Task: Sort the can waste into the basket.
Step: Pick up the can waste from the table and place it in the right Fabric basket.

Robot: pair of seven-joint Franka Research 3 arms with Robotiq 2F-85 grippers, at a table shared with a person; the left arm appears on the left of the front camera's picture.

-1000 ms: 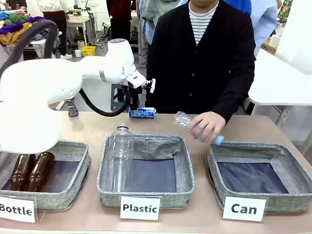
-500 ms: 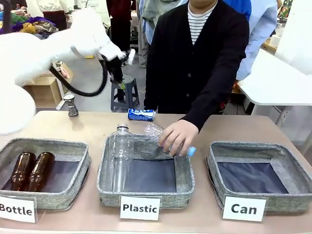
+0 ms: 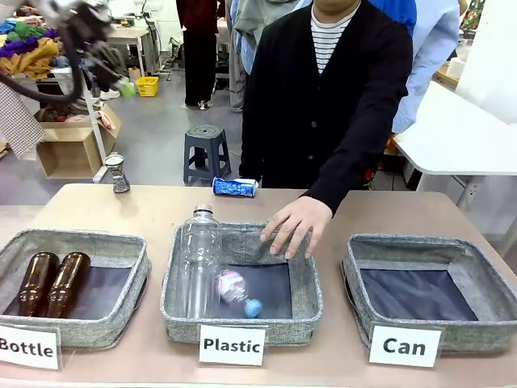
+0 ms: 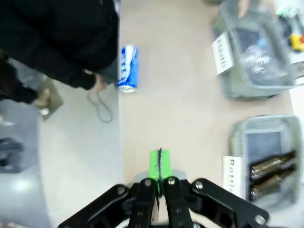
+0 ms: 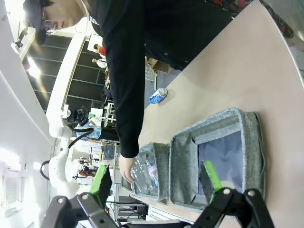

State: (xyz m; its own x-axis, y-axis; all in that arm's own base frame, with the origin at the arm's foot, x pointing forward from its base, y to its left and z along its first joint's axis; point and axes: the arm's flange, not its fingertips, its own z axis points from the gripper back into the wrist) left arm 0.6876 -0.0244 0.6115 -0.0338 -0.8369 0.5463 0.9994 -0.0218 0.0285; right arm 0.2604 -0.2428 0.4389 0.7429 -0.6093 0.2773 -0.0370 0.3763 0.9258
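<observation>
Presently, the blue can lies on its side at the far edge of the worktop, just in front of the person. Its white lettering is too small to read. The slim dark can stands upright near the far left corner, well apart from the blue one.

The basket sits at the near right, dark bottom exposed. Its white label reads "Can" in black. Neither can is in it.

The middle bin is labelled "Plastic". It holds a clear bottle tilted against the far rim and a crumpled bottle with a blue cap. The person's hand hovers over the bin.

The left bin, labelled "Bottle", holds two brown bottles side by side.

Robot's left hand: closed, green pads pressed together, gripping nothing, held well above the worktop.

Robot's right hand: open, fingers spread wide, raised over the basket's end of the worktop.
</observation>
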